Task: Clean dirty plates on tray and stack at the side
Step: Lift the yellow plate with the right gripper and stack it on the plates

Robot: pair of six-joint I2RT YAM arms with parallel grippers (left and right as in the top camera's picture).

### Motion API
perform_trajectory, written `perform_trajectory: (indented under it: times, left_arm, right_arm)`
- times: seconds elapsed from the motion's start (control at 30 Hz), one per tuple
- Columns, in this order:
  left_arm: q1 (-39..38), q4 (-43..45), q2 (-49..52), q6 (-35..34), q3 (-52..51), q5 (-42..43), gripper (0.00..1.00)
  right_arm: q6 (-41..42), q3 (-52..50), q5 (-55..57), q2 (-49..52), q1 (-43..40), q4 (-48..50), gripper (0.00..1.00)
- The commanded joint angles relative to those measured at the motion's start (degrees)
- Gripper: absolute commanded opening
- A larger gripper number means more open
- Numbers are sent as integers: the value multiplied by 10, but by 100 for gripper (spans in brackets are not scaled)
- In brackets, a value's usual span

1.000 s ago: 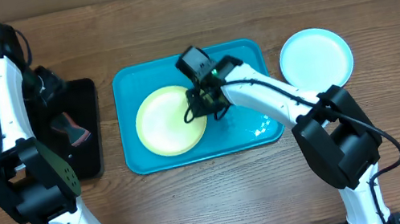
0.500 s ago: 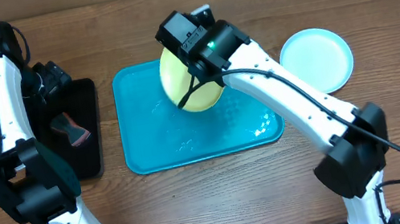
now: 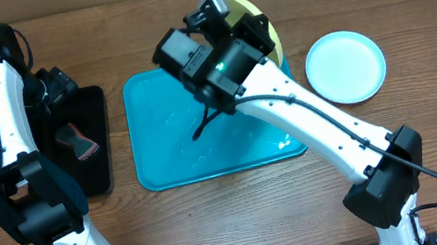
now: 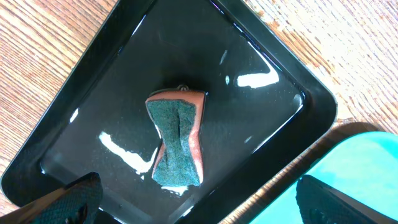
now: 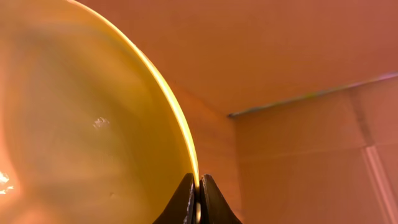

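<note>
The yellow-green plate [image 3: 273, 38] is up in the air, tipped on edge over the far right corner of the turquoise tray [image 3: 169, 148], whose floor is bare apart from wet glints. The right gripper [image 5: 199, 186] has it by the rim only, jaws pressed together on the thin edge. On the table just right of the tray the pale blue plate [image 3: 345, 66] lies flat, which looks like where the stack goes. With so slim a pinch, I'd worry the plate pivots or slips out on the way across, or comes down crooked and shoves the blue one. Over at the black tray [image 4: 93, 93] the left gripper [image 4: 196, 199] hangs with fingers spread wide, holding nothing, above the sponge [image 4: 176, 140]
</note>
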Motion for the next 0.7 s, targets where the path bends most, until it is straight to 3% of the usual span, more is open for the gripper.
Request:
perform_trajectory:
  times: [0.0, 0.47, 0.67]
  left_arm:
    - [5, 0, -13, -2, 8, 4, 100]
    - [5, 0, -13, -2, 8, 4, 100]
    - [5, 0, -13, -2, 8, 4, 100]
  right_arm:
    - [-15, 12, 75, -15, 19, 3, 4]
    - [-40, 12, 41, -15, 15, 6, 4]
    - [-37, 12, -240, -15, -85, 2, 4]
